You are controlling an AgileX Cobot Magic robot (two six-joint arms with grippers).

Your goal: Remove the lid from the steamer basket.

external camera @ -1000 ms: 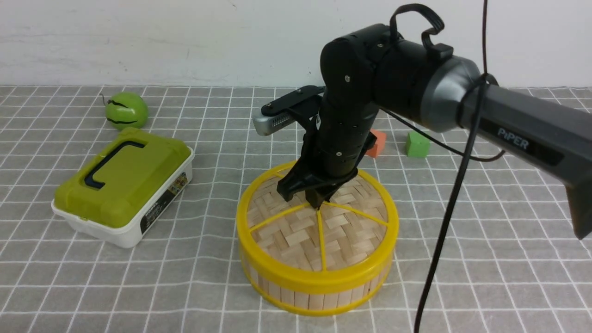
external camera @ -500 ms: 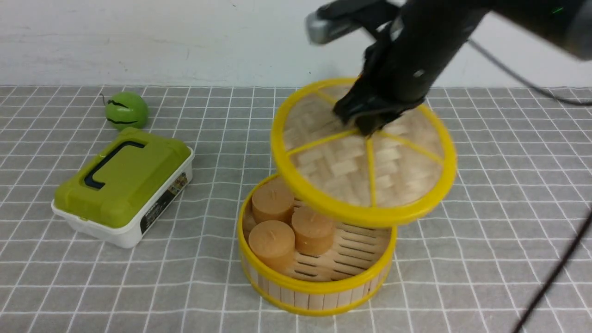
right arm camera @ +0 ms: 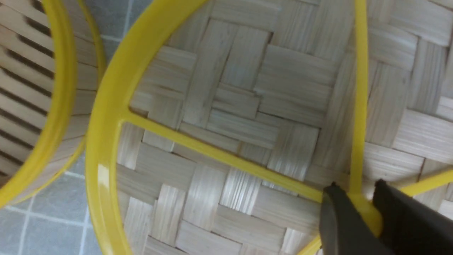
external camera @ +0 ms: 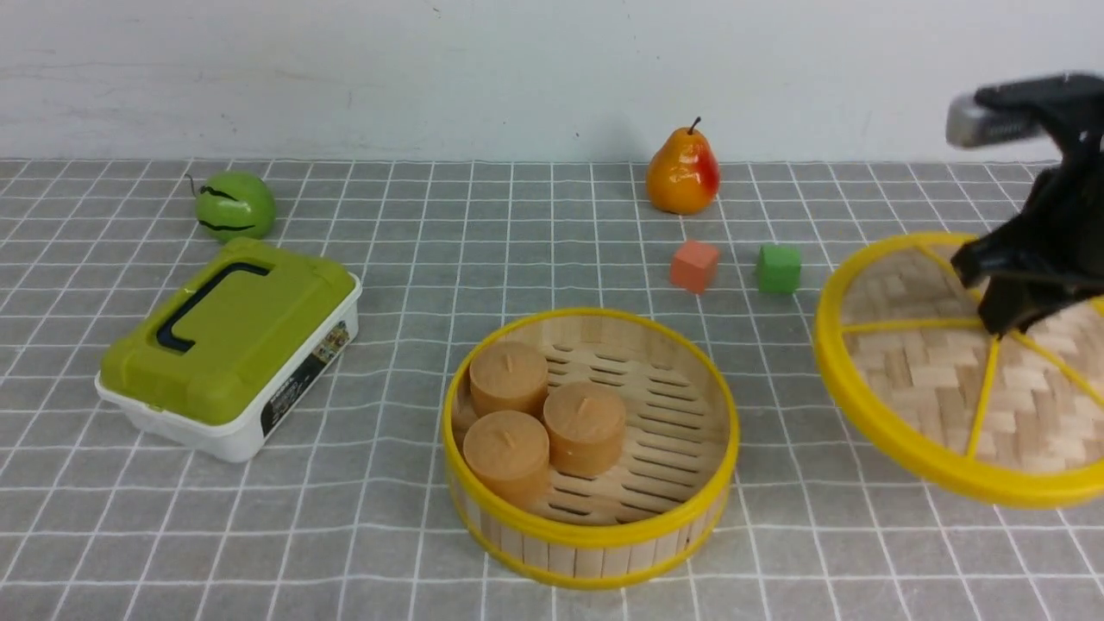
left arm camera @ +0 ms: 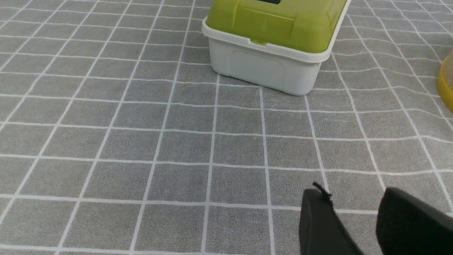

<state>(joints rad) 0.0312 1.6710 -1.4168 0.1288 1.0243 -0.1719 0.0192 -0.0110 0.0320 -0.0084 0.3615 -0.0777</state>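
Note:
The steamer basket (external camera: 595, 545) stands uncovered in the middle of the cloth, with three brown cylinders (external camera: 585, 426) inside. Its lid (external camera: 914, 379), woven bamboo with a yellow rim and spokes, hangs tilted at the right, apart from the basket and partly cut off by the frame edge. My right gripper (external camera: 1000, 321) is shut on the lid's centre knob. The right wrist view shows the gripper (right arm camera: 357, 198) clamping the yellow knob, the lid (right arm camera: 240, 124) spread below, and the basket (right arm camera: 53, 106) beside it. My left gripper (left arm camera: 354, 202) is open and empty, low over bare cloth.
A white box with an olive-green lid (external camera: 228, 345) sits at the left, close in front of the left gripper (left arm camera: 272, 35). A green round fruit (external camera: 235, 205), a pear (external camera: 683, 172), an orange cube (external camera: 694, 266) and a green cube (external camera: 779, 268) lie toward the back wall.
The right gripper lifted the lid off the basket and carried it to the right. The basket's inside and its three cylinders now show.

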